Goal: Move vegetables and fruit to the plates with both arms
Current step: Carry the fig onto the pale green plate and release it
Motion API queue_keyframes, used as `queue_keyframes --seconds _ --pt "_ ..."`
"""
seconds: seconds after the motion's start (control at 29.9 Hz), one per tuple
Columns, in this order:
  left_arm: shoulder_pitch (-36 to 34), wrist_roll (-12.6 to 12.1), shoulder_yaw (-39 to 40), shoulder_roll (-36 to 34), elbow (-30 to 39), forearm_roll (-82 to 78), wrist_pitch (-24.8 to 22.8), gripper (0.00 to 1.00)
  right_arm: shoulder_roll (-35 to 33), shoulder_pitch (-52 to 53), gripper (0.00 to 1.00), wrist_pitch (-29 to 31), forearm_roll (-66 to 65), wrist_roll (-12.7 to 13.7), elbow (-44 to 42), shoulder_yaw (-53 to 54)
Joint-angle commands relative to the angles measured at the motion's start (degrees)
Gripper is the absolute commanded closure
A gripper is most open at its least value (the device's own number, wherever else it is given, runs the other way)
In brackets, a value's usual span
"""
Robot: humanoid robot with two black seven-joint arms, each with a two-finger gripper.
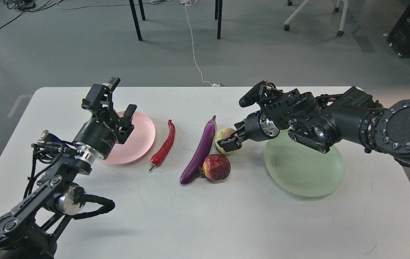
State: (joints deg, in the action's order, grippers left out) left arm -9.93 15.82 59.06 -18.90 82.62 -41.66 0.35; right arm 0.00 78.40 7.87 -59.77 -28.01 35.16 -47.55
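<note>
Grey floor with cables, black table legs and a chair base lies behind a white table (205,223) that fills the near view.

At the table's middle, the right gripper (230,141) sits low against the yellow-green fruit (223,138), its fingers spread around the fruit's right side; whether they press on it I cannot tell. Behind the gripper comes a silver wrist ring, then the thick black right arm (338,118), reaching in from the right edge and crossing above the far rim of the green plate (309,172). That plate lies bare at the right of the table.

Just near of the yellow-green fruit lies the dark red fruit (217,167), touching the eggplant (199,153) at its left. The eggplant runs slantwise, its stem end far and its fat end near, and the yellow-green fruit lies just beside its upper part. Left of it, apart, the red chili (164,145) lies with its green stem toward the near side.

Further left, the left gripper (116,97) hangs above the pink plate (140,140), pointing up and away, its two fingers standing well apart with nothing between them. Its arm (46,187) comes up from the near left corner, cables looped along it. The pink plate is partly hidden by that gripper's body.
</note>
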Motion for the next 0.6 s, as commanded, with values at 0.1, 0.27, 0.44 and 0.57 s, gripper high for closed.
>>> queue_keyframes --seconds 0.1,0.27,0.44,0.57 --pt "0.0 0.0 0.09 0.0 -0.01 0.0 0.0 0.02 0.0 0.09 0.62 0.04 0.01 0.01 0.09 -0.26" --pt "0.0 0.0 0.09 -0.08 -0.01 0.0 0.09 0.02 -2.98 5.17 0.62 0.13 0.45 0.01 2.45 -0.26" --pt "-0.09 0.0 0.26 -0.09 0.08 0.0 0.0 0.02 -12.99 12.38 0.61 0.39 -1.3 0.01 11.85 -0.79" --pt "-0.09 0.0 0.26 -0.09 0.08 0.0 0.0 0.02 -21.08 14.06 0.61 0.39 -8.24 0.01 16.61 -3.68"
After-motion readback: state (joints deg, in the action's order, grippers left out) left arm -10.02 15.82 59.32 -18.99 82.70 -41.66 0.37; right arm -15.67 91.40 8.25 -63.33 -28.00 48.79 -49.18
